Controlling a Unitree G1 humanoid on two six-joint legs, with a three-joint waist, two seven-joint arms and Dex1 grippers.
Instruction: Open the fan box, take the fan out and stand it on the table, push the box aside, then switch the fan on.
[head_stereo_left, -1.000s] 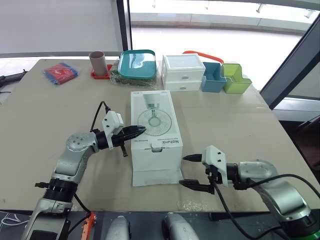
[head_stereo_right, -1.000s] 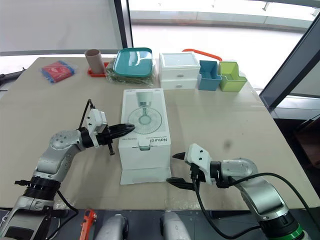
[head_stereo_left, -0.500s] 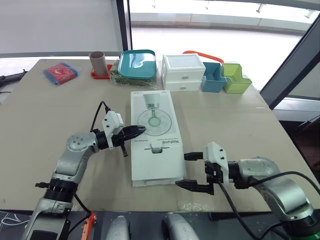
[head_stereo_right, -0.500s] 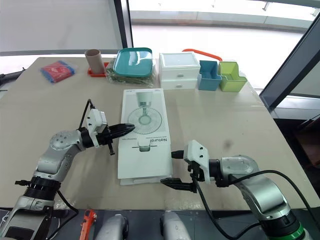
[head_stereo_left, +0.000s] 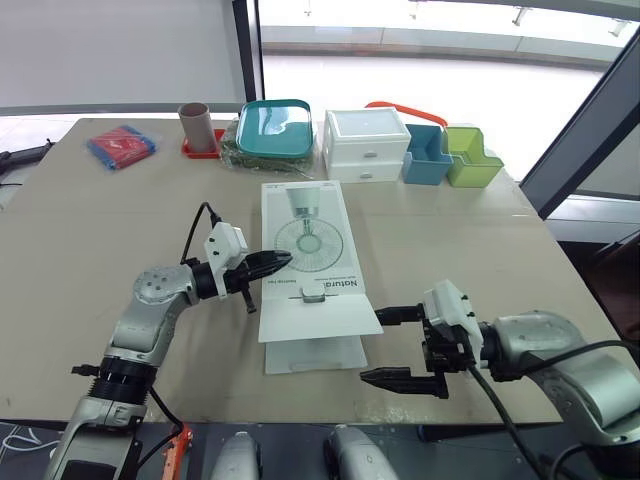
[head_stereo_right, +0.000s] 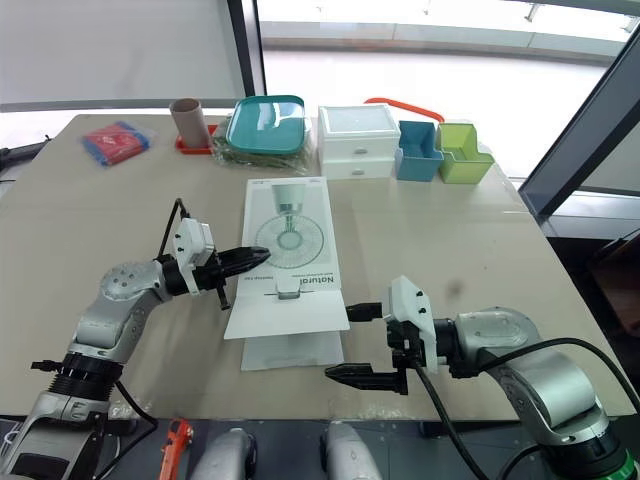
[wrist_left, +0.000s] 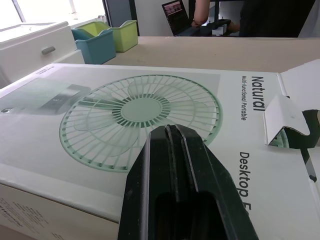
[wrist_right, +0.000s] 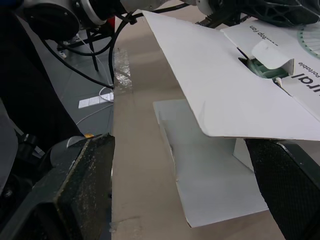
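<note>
The white fan box (head_stereo_left: 305, 240), with a fan printed on its lid, lies flat mid-table. Its near end is open. The lid flap (head_stereo_left: 320, 315) juts out level over the table, and a lower flap (head_stereo_left: 315, 352) lies flat beneath it. Green fan plastic (wrist_right: 260, 67) shows through the tab slot. My left gripper (head_stereo_left: 278, 262) is shut with nothing in it, its tips on the lid's left edge beside the fan picture (wrist_left: 140, 112). My right gripper (head_stereo_left: 370, 346) stands open just right of the raised flap, one finger above the other, the far one's tip under the flap's edge.
Along the far edge stand a red packet (head_stereo_left: 120, 146), a brown cup (head_stereo_left: 195, 125), a teal container (head_stereo_left: 275, 127), a white drawer unit (head_stereo_left: 366, 145), a blue bin (head_stereo_left: 428, 155) and a green bin (head_stereo_left: 472, 158). A person (wrist_left: 220, 15) sits beyond the table. The table's near edge lies just behind my right gripper.
The box's near end flap has swung up and now sticks out level. My right gripper, still open, has drawn back to the right and nearer. The left gripper has not moved.
</note>
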